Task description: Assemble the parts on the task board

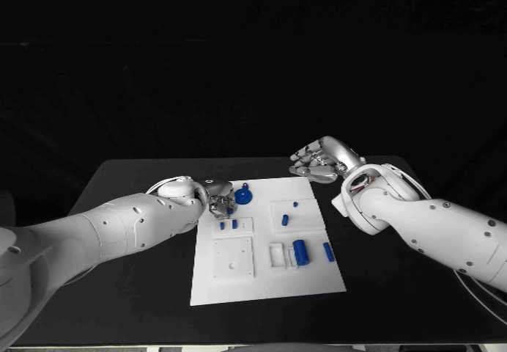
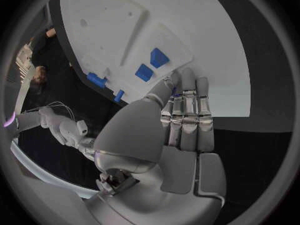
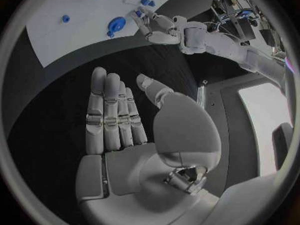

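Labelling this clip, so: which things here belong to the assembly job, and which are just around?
Job:
task board
round blue part
blue cylinder
two small blue parts
left hand
right hand

Just around:
black table

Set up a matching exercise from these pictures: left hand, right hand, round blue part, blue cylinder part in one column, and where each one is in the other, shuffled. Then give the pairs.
Things:
1. left hand
2. right hand
3. round blue part
4. blue cylinder part

Places:
A. lying in the task board's near right part
B. off the board, past its far right corner, holding nothing
C. at the board's far left corner, fingers at the edge
D. near the board's far edge, just beside the left hand

Pairs: 1-C, 2-B, 3-D, 4-A
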Robot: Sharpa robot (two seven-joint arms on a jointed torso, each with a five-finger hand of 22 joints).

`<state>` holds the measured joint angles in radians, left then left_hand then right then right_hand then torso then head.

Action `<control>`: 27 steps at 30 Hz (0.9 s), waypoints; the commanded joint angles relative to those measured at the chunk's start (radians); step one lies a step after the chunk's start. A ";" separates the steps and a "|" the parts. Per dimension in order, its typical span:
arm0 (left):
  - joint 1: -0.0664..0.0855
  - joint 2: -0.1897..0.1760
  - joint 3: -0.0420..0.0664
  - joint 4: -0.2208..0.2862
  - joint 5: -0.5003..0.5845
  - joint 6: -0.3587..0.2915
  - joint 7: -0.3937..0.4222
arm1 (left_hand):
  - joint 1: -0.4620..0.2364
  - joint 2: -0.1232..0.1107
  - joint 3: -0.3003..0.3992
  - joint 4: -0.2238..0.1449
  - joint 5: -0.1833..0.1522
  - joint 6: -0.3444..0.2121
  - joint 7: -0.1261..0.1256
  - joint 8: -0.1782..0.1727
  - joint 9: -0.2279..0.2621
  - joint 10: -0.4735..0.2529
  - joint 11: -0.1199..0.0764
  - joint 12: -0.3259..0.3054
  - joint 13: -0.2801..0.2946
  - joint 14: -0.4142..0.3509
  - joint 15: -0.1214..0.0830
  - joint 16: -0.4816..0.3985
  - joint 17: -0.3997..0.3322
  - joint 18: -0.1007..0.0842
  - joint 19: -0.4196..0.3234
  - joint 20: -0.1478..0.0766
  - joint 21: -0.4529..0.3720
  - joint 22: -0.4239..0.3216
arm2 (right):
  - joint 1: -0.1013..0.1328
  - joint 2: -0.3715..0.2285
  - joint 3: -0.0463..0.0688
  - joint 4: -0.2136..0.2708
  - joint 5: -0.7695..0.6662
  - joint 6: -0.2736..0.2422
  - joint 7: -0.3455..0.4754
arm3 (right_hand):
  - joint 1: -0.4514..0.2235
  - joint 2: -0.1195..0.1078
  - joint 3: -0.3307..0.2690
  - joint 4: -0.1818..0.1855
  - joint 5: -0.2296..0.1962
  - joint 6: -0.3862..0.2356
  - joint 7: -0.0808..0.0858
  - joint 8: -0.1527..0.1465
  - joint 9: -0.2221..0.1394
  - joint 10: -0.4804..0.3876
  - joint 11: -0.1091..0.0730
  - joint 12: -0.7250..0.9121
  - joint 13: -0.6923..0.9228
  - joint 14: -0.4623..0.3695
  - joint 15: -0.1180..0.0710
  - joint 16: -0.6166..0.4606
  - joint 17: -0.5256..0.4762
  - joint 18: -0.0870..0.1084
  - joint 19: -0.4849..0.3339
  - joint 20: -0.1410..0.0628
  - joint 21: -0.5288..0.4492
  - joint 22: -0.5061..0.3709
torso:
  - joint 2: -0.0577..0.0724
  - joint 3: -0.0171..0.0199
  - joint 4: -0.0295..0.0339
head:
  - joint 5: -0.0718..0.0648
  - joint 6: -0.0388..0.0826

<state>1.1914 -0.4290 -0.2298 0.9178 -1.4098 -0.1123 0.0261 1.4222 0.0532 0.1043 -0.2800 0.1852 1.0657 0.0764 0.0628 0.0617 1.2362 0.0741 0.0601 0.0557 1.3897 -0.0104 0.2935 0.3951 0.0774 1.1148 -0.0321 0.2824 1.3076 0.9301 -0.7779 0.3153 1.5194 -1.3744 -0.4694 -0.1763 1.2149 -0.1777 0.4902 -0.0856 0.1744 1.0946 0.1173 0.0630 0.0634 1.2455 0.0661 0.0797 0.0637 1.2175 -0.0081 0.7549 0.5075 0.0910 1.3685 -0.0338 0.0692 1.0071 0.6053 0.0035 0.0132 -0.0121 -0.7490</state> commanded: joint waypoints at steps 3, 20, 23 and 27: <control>-0.006 -0.003 -0.003 0.004 0.002 -0.013 0.005 | 0.001 -0.020 0.009 -0.001 -0.004 -0.136 -0.032 -0.005 -0.003 -0.021 0.005 -0.003 0.001 -0.008 0.004 0.008 0.000 0.011 0.004 0.007 -0.010 0.020 | 0.000 -0.001 0.001 0.001 -0.001 0.000 0.009 | -0.003 -0.007 0.004 -0.001 0.003 0.005 0.001 -0.001 0.000 -0.005 0.002 -0.004 -0.002 -0.006 0.000 0.003 -0.002 0.018 -0.004 0.004 0.004 0.001 | 0.000 -0.0002 -0.0003 | 0.003 0.002; -0.006 -0.020 -0.003 -0.003 0.004 -0.043 -0.005 | 0.012 -0.037 0.011 0.004 -0.005 -0.288 -0.061 -0.010 -0.008 -0.033 0.010 -0.003 0.001 -0.015 0.007 0.015 -0.010 0.012 0.009 0.010 -0.023 0.022 | 0.000 -0.002 0.001 -0.002 0.001 -0.001 0.009 | -0.003 -0.012 0.006 -0.001 0.002 0.001 0.005 -0.001 0.000 -0.040 0.012 -0.009 -0.003 -0.006 0.005 0.003 -0.003 0.023 -0.004 0.009 0.004 0.000 | 0.000 -0.0007 -0.0003 | 0.008 0.004; -0.005 -0.028 -0.002 -0.003 0.003 -0.044 -0.006 | 0.014 -0.037 0.012 0.004 -0.004 -0.256 -0.051 -0.008 -0.006 -0.032 0.010 -0.003 0.001 -0.015 0.006 0.017 -0.011 0.012 0.009 0.009 -0.021 0.023 | 0.000 -0.002 0.001 -0.003 0.002 0.000 0.010 | -0.002 -0.012 0.006 -0.001 0.002 0.001 0.005 -0.001 0.000 -0.041 0.013 -0.008 -0.003 -0.006 0.005 0.004 -0.003 0.024 -0.004 0.009 0.004 0.000 | 0.000 -0.0004 -0.0007 | 0.009 0.005; -0.005 -0.040 -0.002 -0.002 0.003 -0.063 -0.003 | 0.016 -0.037 0.016 0.002 -0.002 -0.208 -0.038 -0.006 -0.004 -0.032 0.010 -0.003 0.001 -0.016 0.006 0.021 -0.011 0.012 0.008 0.008 -0.016 0.024 | 0.000 -0.002 0.001 -0.006 0.004 0.001 0.012 | -0.002 -0.012 0.006 -0.001 0.002 0.003 0.004 0.000 0.000 -0.041 0.012 -0.008 -0.003 -0.005 0.005 0.005 -0.003 0.024 -0.003 0.009 0.004 0.001 | -0.001 -0.0007 0.0003 | 0.011 0.007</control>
<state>1.1881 -0.4656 -0.2315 0.9159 -1.4067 -0.1502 0.0283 1.4340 0.0236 0.1152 -0.2797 0.1852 0.8504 0.0365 0.0514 0.0566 1.2073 0.0841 0.0608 0.0572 1.3827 -0.0033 0.3096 0.3853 0.0775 1.1221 -0.0249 0.2629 1.3073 0.9301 -0.7794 0.3153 1.5145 -1.3717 -0.4700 -0.1755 1.2109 -0.1818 0.4902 -0.0856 0.1744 1.0946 0.1173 0.0630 0.0634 1.2112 0.0785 0.0758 0.0617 1.2143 -0.0050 0.7548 0.5057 0.1077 1.3648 -0.0301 0.0693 1.0069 0.6051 0.0030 0.0127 -0.0020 -0.7435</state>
